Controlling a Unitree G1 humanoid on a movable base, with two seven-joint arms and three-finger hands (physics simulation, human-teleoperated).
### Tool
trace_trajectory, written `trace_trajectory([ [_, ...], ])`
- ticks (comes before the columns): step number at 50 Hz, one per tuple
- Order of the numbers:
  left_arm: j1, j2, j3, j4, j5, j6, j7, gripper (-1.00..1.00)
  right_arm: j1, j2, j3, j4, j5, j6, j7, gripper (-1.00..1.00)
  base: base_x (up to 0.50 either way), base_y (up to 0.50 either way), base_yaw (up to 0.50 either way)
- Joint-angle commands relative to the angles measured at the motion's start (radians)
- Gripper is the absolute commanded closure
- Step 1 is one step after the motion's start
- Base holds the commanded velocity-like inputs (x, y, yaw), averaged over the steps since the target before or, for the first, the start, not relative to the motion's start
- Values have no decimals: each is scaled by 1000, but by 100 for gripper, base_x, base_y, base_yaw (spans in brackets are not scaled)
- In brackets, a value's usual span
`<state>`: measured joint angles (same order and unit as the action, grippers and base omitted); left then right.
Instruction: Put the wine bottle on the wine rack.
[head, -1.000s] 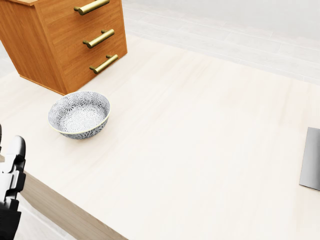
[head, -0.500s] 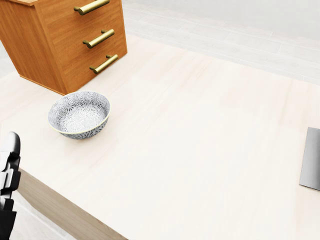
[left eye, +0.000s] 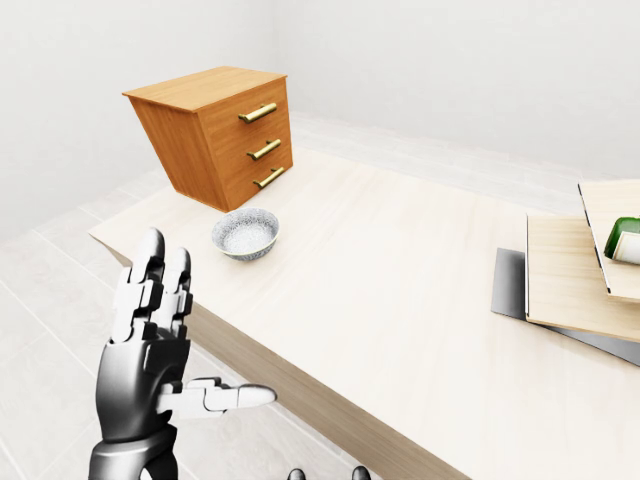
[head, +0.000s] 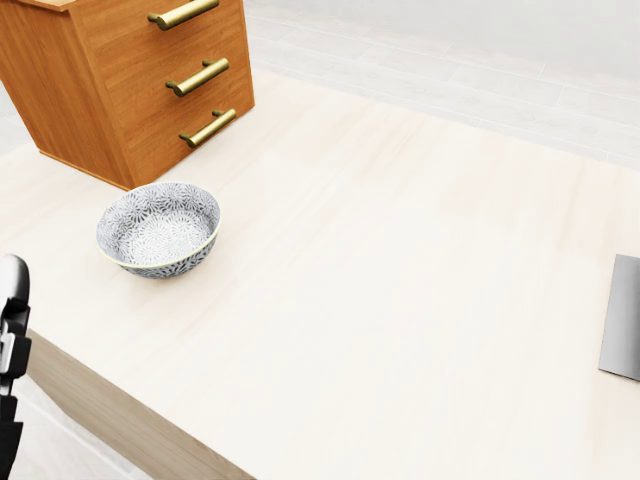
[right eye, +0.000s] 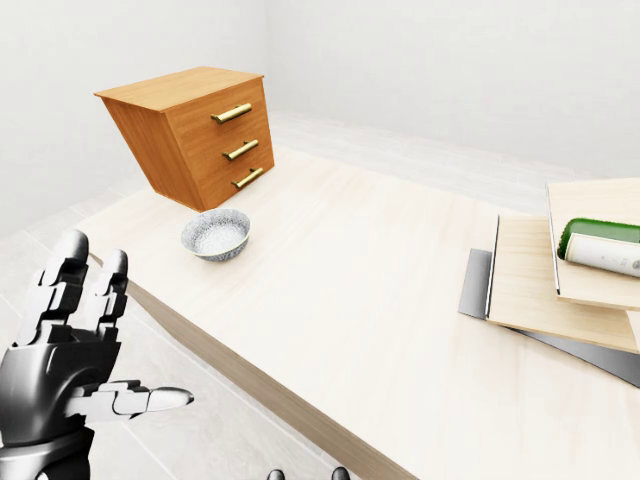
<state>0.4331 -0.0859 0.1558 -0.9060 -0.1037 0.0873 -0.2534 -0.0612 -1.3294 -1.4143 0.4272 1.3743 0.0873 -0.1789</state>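
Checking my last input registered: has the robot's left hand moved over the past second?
Yes. In the head view the left hand slid left toward the frame edge, away from the stationary patterned ceramic bowl.

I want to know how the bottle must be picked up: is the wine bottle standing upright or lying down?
Lying down. In the right-eye view the wine bottle rests on its side on a wooden board, label facing out.

Wine bottle cut by right edge.
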Motion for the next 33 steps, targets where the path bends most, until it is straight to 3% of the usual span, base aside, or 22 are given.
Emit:
trace_trajectory([
  [1,10,-5,9,7,-6,0,-9,-100,3,29,-61,-134,68,0,-76,-100,0,0,0],
  [20,12,-15,39,5,-19,0,-26,-100,17,47,-51,-165,57,0,-46,-100,0,0,0],
  [33,14,-24,49,-2,-20,0,-36,-100,34,68,-32,-142,-50,0,75,-100,0,0,0],
])
